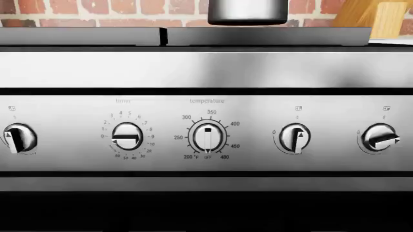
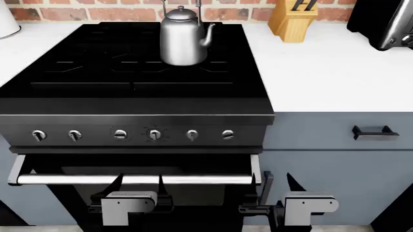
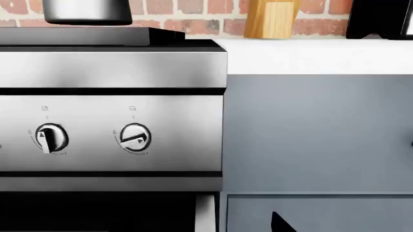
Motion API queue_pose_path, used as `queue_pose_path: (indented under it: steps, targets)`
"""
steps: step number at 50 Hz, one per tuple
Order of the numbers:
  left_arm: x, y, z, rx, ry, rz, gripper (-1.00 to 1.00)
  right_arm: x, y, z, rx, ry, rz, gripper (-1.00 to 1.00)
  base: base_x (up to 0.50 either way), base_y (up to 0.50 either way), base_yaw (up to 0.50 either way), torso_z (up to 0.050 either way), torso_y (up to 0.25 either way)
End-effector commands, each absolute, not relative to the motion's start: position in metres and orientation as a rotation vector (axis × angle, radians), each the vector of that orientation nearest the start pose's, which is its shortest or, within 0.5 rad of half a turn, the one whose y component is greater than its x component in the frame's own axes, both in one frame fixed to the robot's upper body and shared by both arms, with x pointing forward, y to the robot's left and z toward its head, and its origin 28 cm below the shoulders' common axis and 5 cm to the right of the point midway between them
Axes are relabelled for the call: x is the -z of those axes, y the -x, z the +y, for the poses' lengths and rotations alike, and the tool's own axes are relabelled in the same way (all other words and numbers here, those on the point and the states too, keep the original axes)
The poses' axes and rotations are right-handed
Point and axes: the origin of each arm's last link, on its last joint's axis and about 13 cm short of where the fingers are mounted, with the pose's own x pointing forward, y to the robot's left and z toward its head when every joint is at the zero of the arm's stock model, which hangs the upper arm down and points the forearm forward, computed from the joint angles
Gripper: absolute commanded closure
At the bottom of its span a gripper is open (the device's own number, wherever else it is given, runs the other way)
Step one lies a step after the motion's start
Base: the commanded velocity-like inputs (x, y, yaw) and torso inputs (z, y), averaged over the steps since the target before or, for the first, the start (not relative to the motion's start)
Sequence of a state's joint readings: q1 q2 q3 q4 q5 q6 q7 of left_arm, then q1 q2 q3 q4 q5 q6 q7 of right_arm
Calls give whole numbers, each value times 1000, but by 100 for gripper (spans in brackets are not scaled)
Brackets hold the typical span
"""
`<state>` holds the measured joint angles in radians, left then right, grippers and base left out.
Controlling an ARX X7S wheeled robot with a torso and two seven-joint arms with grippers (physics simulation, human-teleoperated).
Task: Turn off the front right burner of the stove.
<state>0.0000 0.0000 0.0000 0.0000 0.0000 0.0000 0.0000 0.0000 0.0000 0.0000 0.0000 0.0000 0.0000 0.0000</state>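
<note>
Stove (image 2: 129,63) sits left of the white countertop (image 2: 322,72), steel kettle (image 2: 183,37) on its front right grate, knife block (image 2: 294,18) off to the kettle's right; rightmost knob (image 2: 227,134) on the front panel is turned sideways, its neighbour (image 2: 191,135) upright; both arms hang low in front of the oven handle (image 2: 135,180), clear of the knobs; left gripper (image 2: 129,205) and right gripper (image 2: 303,205) show housings and dark fingers; both pincers are wide
</note>
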Motion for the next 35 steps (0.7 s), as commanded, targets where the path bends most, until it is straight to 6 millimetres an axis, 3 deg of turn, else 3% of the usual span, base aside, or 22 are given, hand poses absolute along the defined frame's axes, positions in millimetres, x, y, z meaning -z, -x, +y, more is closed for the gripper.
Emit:
queue_pose_path:
  steps: [1,35]
  targets:
    - [-13,-210,206,0,1,-1,-100,-13,-210,-96,-1,1,1,-100,0,0,0,0,0]
    - [-12,-209,205,-3,9,7,-100,-13,-210,-96,-4,20,3,-100,0,13,0,0,0]
